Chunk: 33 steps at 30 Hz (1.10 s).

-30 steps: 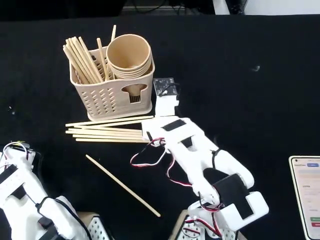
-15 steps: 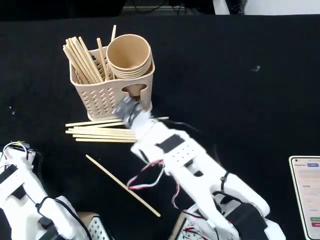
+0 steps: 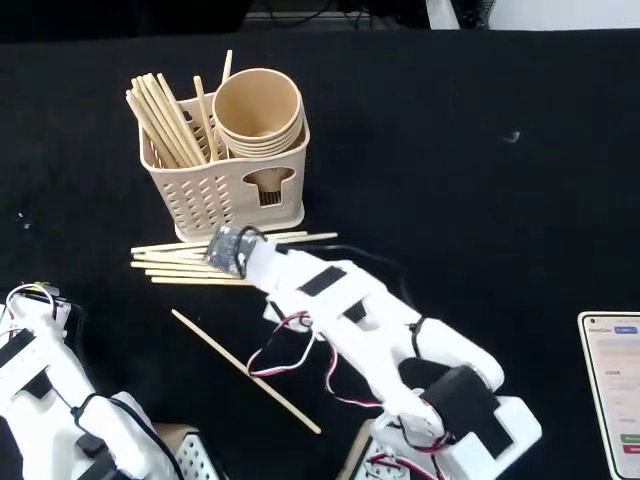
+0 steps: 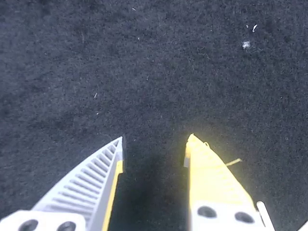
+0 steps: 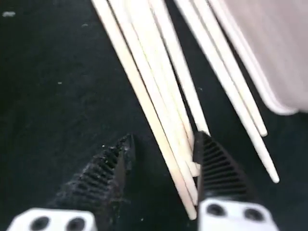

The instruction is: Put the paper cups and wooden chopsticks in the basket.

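Since a second ago the right gripper (image 3: pixel 232 250) has swung left from the basket's (image 3: pixel 225 195) corner. At the table's 8 o'clock, the left gripper (image 4: pixel 154 144) is parked, jaws apart, nothing between them. Single chopstick (image 3: pixel 245 370) lies alone at 6 o'clock. Loose chopsticks (image 3: pixel 165 263) sit at the basket's 6 o'clock. The right jaws are spread, straddling the stick ends. Cups (image 3: pixel 258 105) are already in the basket. Risk: pinching several sticks unevenly could let some slip and scatter.
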### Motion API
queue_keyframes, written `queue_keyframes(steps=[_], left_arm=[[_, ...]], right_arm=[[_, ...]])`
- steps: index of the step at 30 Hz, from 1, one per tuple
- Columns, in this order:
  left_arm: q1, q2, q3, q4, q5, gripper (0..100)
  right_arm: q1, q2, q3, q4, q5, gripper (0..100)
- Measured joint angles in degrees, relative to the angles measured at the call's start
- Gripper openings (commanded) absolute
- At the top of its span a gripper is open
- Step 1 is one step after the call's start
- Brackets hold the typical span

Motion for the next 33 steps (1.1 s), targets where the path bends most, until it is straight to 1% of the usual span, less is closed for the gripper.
queue_keyframes(steps=[2,6,9,13,19,21,24,26,29,33], left_arm=[[0.0,0.0,0.0,0.0,0.0,21],[0.0,0.0,0.0,0.0,0.0,21],[0.0,0.0,0.0,0.0,0.0,21],[0.0,0.0,0.0,0.0,0.0,21],[0.0,0.0,0.0,0.0,0.0,21],[0.0,0.0,0.0,0.0,0.0,21],[0.0,0.0,0.0,0.0,0.0,21],[0.0,0.0,0.0,0.0,0.0,21],[0.0,0.0,0.0,0.0,0.0,21],[0.0,0.0,0.0,0.0,0.0,21]], right_arm=[[-1.1,-0.1,-0.9,2.2,3.1,0.6],[-4.1,-2.6,-1.6,8.0,5.1,1.0],[-6.0,-6.4,-1.5,13.5,4.0,1.1],[-6.3,-14.1,0.1,19.5,1.7,1.1],[-6.3,-21.5,8.0,21.5,1.5,1.9],[-6.3,-22.0,8.8,21.8,1.2,6.5],[-6.3,-22.3,8.8,22.2,1.1,18.1],[-6.7,-22.3,8.8,22.2,1.1,23.6],[-10.3,-22.4,8.0,24.5,-0.3,25.7],[-17.9,-22.5,2.7,27.3,-8.8,25.9]])
